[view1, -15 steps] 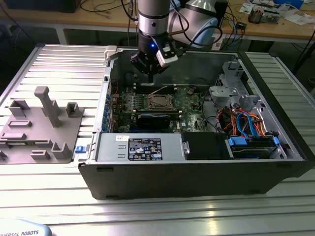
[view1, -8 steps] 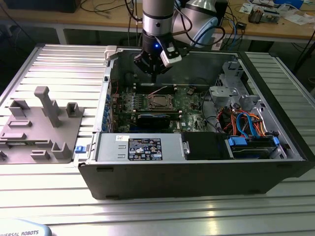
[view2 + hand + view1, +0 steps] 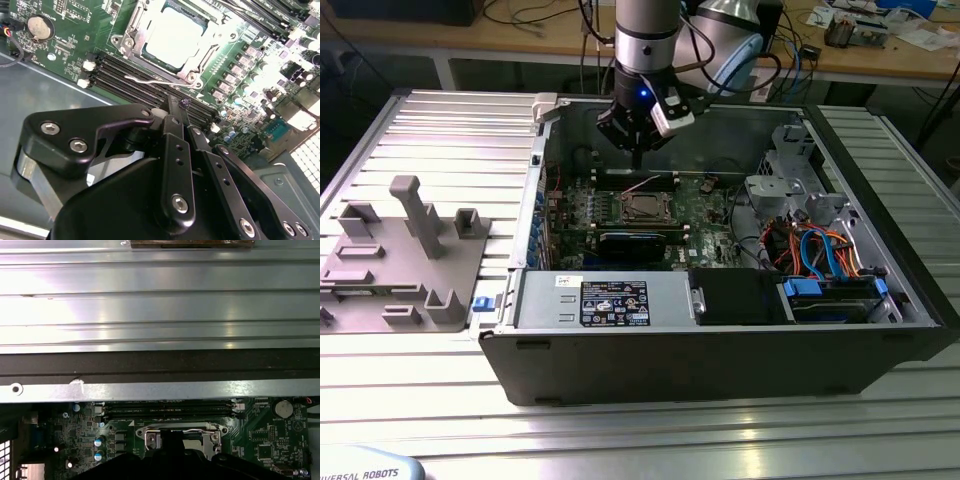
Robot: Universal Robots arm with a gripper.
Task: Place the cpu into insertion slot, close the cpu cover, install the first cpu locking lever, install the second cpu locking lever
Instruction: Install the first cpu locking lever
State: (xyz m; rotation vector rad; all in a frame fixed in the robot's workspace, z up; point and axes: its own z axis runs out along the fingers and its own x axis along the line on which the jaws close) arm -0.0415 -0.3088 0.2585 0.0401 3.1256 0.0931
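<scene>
In the exterior view, the near wall of the open computer case (image 3: 720, 350) runs along the front, with the grey power supply box (image 3: 605, 300) just behind it and a bundle of orange and blue cables (image 3: 815, 250) toward the near corner on the exterior view's right. Outside the case, on the ribbed metal table (image 3: 450, 130), a grey plastic fixture (image 3: 405, 250) lies near the edge on the exterior view's left.

Farther in, the green motherboard (image 3: 705, 205) covers the case floor. The insertion slot (image 3: 642, 208) sits at its middle, and in the second wrist view the cpu (image 3: 172, 37) lies inside it, its pale metal top glaring. The cpu cover (image 3: 200, 62) is folded down around the chip, framing it. A thin wire locking lever (image 3: 150, 80) stands just beside the socket's edge, between it and the long memory slots (image 3: 130, 82).

Farthest back, the gripper (image 3: 636, 155) hangs above the motherboard's far edge, apart from the socket. Its black fingers (image 3: 175, 150) are drawn together and hold nothing.
</scene>
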